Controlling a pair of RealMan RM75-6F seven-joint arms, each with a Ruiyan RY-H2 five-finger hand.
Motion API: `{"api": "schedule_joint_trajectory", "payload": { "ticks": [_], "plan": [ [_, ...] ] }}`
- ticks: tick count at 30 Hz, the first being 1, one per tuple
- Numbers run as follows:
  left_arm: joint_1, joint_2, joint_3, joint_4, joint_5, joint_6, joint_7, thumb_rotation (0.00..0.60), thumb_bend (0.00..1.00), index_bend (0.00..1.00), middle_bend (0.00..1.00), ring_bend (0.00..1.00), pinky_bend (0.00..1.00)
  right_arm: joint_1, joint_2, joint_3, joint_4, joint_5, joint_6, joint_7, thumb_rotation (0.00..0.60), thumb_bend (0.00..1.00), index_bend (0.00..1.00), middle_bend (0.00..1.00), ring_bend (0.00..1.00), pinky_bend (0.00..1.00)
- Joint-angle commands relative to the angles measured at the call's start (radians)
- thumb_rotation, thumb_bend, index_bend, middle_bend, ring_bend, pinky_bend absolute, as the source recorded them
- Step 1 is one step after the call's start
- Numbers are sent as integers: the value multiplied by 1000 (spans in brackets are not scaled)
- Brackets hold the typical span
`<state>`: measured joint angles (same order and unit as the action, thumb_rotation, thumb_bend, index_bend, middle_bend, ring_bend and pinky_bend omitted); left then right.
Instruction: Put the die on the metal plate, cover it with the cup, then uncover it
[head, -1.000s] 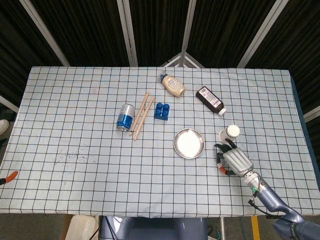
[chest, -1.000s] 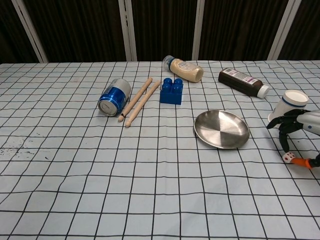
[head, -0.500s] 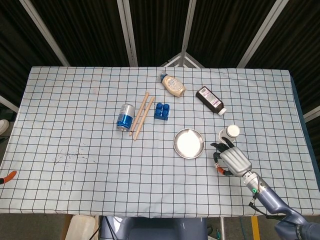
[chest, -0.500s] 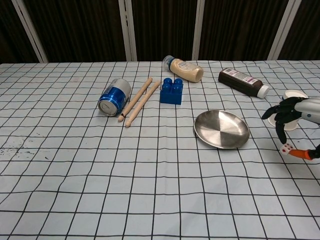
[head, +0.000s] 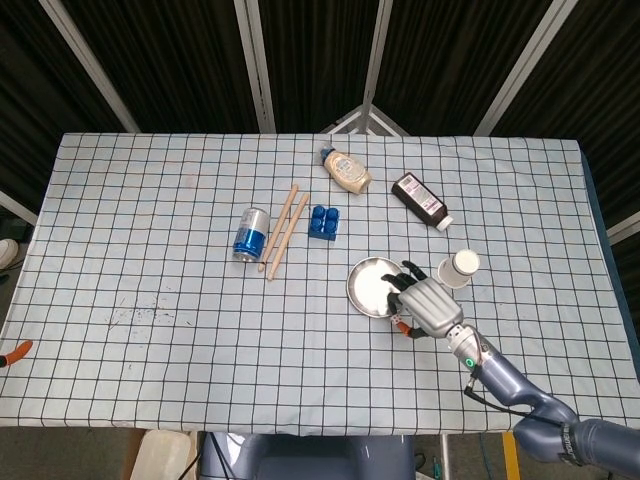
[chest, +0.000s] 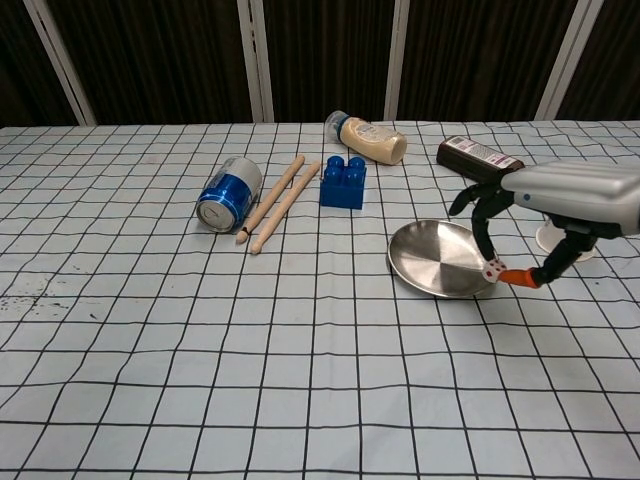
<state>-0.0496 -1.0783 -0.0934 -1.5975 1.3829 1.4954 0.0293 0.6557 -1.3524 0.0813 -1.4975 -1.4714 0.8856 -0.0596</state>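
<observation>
Right hand (chest: 545, 215) moved left from beside cup (head: 461, 266) to metal plate's (chest: 430, 262) right rim, die (chest: 491, 268) pinched between fingertip and orange-tipped thumb, above rim. Left hand's orange thumb tip seen at left edge.

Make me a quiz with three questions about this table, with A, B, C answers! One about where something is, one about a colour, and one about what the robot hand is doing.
1. Where is the die?
A. Inside the cup
B. Over the near right rim of the metal plate
C. Next to the can

2. What colour is the toy brick?
A. Blue
B. Red
C. Green

3. What is the right hand doing?
A. Lying flat on the cloth
B. Gripping the brown bottle
C. Pinching the die

Answers:
1. B, the chest view shows it at the plate's edge, off the cloth.
2. A, it is blue in both views.
3. C, the die sits between the thumb and a finger.
</observation>
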Motion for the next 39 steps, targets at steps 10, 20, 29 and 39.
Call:
{"api": "schedule_joint_trajectory", "payload": {
  "ticks": [10, 20, 29, 39],
  "plan": [
    [-4, -5, -2, 4, -7, -6, 9, 600, 129, 131, 0, 0, 63, 67, -93, 48, 146, 93, -83, -12, 600, 434, 593, 183, 214, 61],
    [-9, -12, -3, 2, -16, -13, 30, 600, 129, 131, 0, 0, 63, 102, -142, 58, 220, 110, -115, 6, 600, 434, 594, 183, 214, 61],
    [-11, -13, -7, 5, -24, -17, 33, 600, 130, 131, 0, 0, 63, 128, -188, 59, 301, 123, -141, 29, 600, 434, 583, 183, 214, 61],
    [-13, -14, -8, 6, -35, -23, 39, 600, 129, 131, 0, 0, 63, 146, -217, 66, 351, 146, -156, 33, 600, 231, 231, 182, 212, 61]
  ]
}}
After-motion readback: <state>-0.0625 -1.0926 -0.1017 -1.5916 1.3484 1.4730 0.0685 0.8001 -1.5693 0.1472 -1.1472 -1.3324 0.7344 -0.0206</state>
